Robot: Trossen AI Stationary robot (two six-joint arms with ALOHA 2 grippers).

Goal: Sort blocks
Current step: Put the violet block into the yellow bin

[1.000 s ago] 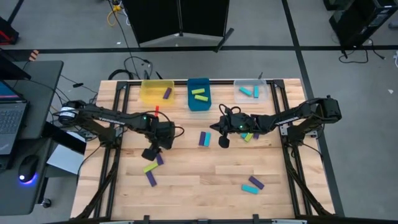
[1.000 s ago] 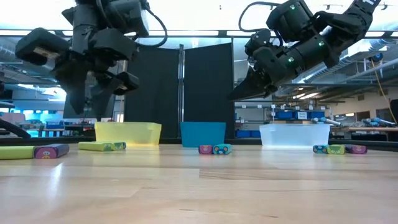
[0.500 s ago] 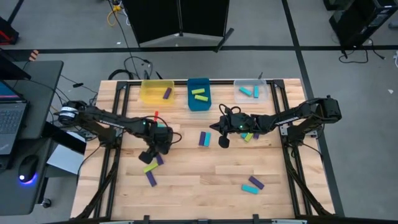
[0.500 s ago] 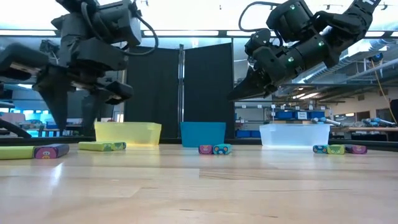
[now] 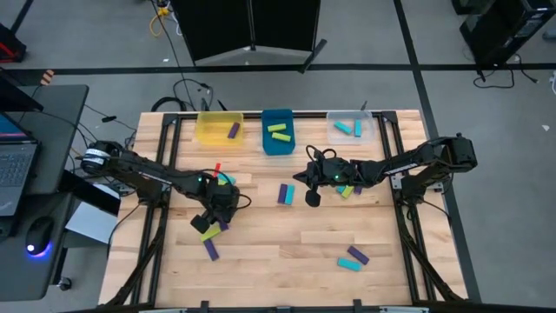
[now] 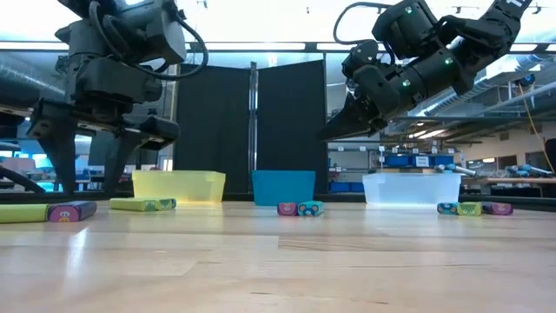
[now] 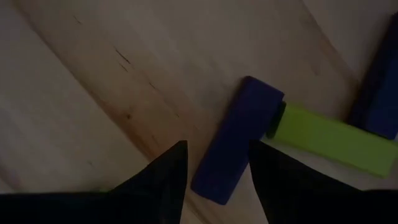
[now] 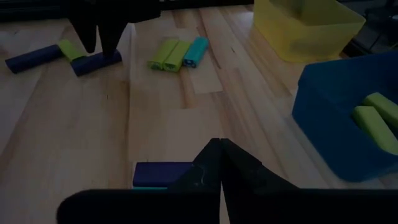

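My left gripper (image 5: 207,224) is open and low over a cluster of blocks at the table's left. In its wrist view its fingers (image 7: 214,174) stand on either side of the near end of a purple block (image 7: 239,146). I see no touch. A lime block (image 7: 329,140) lies against that block's other end, with a second purple block (image 7: 379,93) beyond. My right gripper (image 5: 312,199) is shut and empty. It hovers above the table's middle (image 6: 326,135), beside a purple and cyan pair (image 5: 284,193).
At the far edge stand a yellow bin (image 5: 219,128) with a purple block, a blue bin (image 5: 278,132) with lime blocks, and a clear bin (image 5: 350,128) with cyan blocks. Loose blocks lie at the right (image 5: 347,189), near right (image 5: 354,259) and left (image 5: 224,180).
My left gripper has moved toward the table's near edge and down, to just over the purple and lime blocks at the left. The blocks have not moved.
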